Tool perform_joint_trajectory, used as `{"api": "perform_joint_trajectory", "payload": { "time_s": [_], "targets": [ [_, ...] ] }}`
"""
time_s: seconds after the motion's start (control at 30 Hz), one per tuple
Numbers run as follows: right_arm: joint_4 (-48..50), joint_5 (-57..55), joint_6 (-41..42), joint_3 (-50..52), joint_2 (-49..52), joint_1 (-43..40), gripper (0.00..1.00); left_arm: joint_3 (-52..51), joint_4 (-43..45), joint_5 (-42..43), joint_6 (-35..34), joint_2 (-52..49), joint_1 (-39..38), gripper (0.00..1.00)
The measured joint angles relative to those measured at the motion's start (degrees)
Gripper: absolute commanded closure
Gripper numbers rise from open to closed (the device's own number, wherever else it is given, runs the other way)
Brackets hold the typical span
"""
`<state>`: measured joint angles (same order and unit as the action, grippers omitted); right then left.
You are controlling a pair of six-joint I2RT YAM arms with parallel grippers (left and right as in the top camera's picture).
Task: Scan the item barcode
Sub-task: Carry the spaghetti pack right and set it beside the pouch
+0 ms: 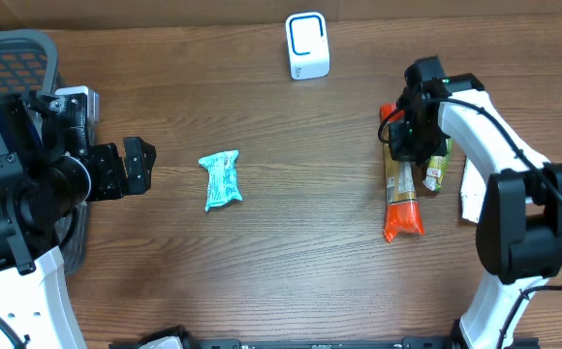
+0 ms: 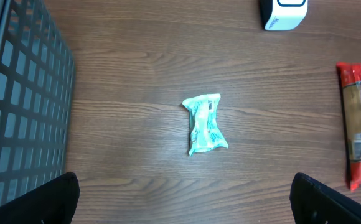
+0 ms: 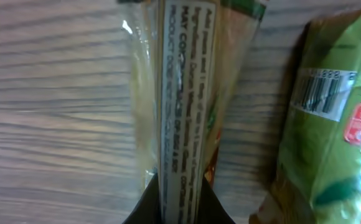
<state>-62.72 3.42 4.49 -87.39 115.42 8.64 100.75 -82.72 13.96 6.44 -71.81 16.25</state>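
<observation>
The right gripper (image 1: 409, 143) is pinched narrow on the seam of a long clear snack packet with red-orange ends (image 1: 402, 199). The packet lies at the right of the brown wooden table (image 1: 291, 262), well apart from the white box scanner with a blue outline (image 1: 307, 46). The arm hides the packet's top end, and the seam's print is blurred. Just beside it is a green foil packet (image 1: 436, 172) with an unreadable barcode label. The left gripper (image 1: 123, 169) is spread wide near a crumpled teal wrapper (image 1: 221, 179). A grey mesh basket (image 1: 10, 58) is cut off at the edge.
</observation>
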Motion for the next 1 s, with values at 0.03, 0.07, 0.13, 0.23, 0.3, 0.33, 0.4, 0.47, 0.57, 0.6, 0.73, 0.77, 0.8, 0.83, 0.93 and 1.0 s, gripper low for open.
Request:
{"api": "perform_joint_trajectory", "payload": {
  "time_s": [0.03,0.07,0.13,0.23,0.3,0.33,0.4,0.47,0.57,0.6,0.73,0.77,0.8,0.83,0.93,1.0],
  "targets": [
    [-0.31,0.04,0.00,-0.02,0.11,-0.46,0.96,0.00,0.00,0.00,0.00,0.00,0.00,0.00],
    [-0.55,-0.02,0.00,-0.02,0.11,-0.92,0.96,0.00,0.00,0.00,0.00,0.00,0.00,0.00],
    [-1.29,-0.94,0.00,-0.02,0.11,-1.88,0.96,0.00,-0.02,0.00,0.00,0.00,0.00,0.00],
    [-2.43,-2.84,0.74,-0.09,0.11,-3.52,0.96,0.00,0.00,0.00,0.00,0.00,-0.02,0.00],
    [-2.91,-3.85,1.09,-0.17,0.11,-4.57,0.96,0.00,0.00,0.00,0.00,0.00,0.00,0.00],
    [-3.19,-4.76,1.46,-0.22,0.11,-5.68,0.96,0.00,0.00,0.00,0.00,0.00,0.00,0.01],
    [-3.32,-5.57,1.55,-0.24,0.11,-6.82,0.91,0.00,0.00,0.00,0.00,0.00,0.00,0.01],
    [-3.48,-6.23,1.66,-0.35,0.11,-7.87,0.64,0.00,0.00,0.00,0.00,0.00,0.00,0.01],
    [-5.46,-6.88,2.27,-1.07,0.11,-8.28,0.53,0.00,0.00,0.00,0.00,0.00,-0.02,0.00],
    [-6.80,-7.04,2.03,-1.81,0.11,-8.37,0.51,0.00,0.00,0.00,0.00,0.00,0.00,0.00],
    [-10.84,-6.82,2.36,-7.04,0.15,-8.50,0.47,0.00,0.00,-0.02,0.00,0.00,0.00,0.01],
    [-12.09,-6.67,2.34,-9.35,0.15,-8.50,0.45,0.00,-0.02,0.00,0.00,0.00,0.00,0.01],
    [-13.16,-6.36,2.40,-11.08,0.15,-8.50,0.35,0.00,-0.02,0.00,0.00,0.00,0.00,0.01],
    [-14.25,-5.42,2.43,-13.68,0.15,-8.50,0.29,0.00,0.00,0.00,0.00,0.00,0.00,0.00],
    [-14.53,0.94,2.43,-18.80,0.07,-8.44,0.08,0.00,0.00,0.00,0.00,0.00,0.00,0.01],
    [-12.35,8.76,2.73,-20.39,-0.28,-7.87,0.00,0.00,0.00,0.00,0.00,0.00,0.00,0.00]
  ]
}}
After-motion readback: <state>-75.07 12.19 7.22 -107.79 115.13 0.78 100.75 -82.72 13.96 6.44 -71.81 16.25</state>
